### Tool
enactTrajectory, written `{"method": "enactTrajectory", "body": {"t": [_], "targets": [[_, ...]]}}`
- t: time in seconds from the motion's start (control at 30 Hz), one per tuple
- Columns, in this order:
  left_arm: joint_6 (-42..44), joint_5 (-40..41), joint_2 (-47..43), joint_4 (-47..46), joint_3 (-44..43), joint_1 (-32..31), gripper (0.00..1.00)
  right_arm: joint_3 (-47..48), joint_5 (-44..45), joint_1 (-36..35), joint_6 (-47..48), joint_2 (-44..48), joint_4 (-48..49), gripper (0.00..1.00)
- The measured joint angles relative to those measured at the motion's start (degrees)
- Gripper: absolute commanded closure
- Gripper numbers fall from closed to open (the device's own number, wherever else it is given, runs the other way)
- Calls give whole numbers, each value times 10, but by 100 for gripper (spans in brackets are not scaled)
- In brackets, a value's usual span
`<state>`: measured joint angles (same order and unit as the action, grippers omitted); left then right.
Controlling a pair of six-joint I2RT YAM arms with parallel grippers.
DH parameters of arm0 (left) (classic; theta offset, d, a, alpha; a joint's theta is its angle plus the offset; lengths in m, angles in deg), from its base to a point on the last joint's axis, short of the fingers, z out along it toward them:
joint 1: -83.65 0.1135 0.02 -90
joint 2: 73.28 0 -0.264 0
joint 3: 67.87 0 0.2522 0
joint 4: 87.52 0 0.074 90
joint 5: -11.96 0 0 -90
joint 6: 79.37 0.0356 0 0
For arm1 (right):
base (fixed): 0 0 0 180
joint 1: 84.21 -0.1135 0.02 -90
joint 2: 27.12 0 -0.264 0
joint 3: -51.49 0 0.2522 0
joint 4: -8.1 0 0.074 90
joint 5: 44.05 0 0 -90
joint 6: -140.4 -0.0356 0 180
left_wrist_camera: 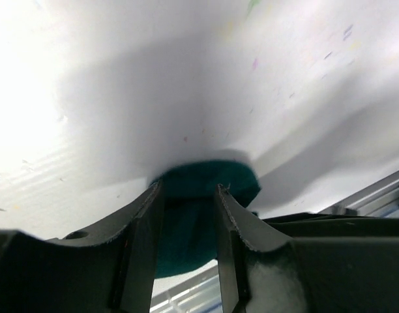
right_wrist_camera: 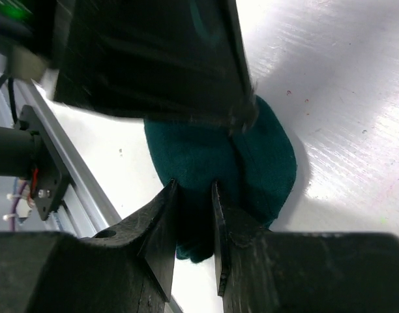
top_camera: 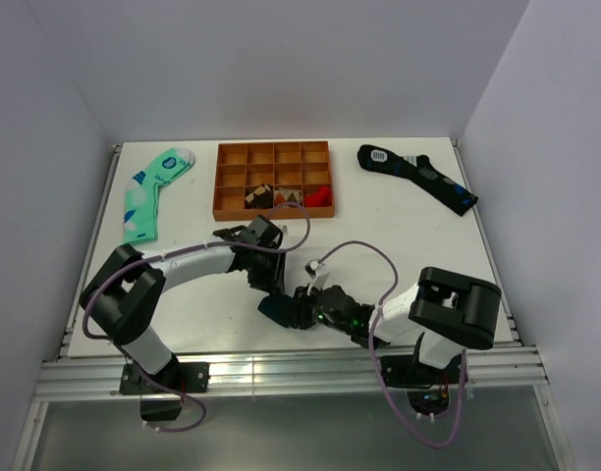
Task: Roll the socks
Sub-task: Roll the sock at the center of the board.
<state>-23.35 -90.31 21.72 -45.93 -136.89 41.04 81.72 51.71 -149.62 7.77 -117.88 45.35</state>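
Left pincer [top_camera: 273, 292], right pincer [top_camera: 300, 310] crowd socks [right_wrist_camera: 265, 156]; tray [top_camera: 219, 182] blocks behind; table [top_camera: 418, 235] open leftward.

I see the socks [right_wrist_camera: 258, 156] as soft, matt, dark teal knit cloth with a slightly fuzzy surface. My left claw [left_wrist_camera: 186, 195] and right claw [right_wrist_camera: 194, 192] look like hard black plastic with a dull sheen. The desk [top_camera: 399, 245] is smooth white board, faintly glossy and lightly scuffed. The tray [top_camera: 273, 212] looks like matt orange-brown plastic.
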Motion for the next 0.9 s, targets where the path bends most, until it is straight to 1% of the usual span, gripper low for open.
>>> {"method": "enactTrajectory", "body": {"t": [0.37,0.63,0.9], "targets": [[-19,75,-76,-43,7,17,59,13,-55,36,-37,-3,-24,75],[-59,123,-188,-70,80,21,59,28,-96,57,-63,-11,-43,75],[-114,173,-287,-101,161,13,60,31,-147,85,-98,-26,-37,75]]}}
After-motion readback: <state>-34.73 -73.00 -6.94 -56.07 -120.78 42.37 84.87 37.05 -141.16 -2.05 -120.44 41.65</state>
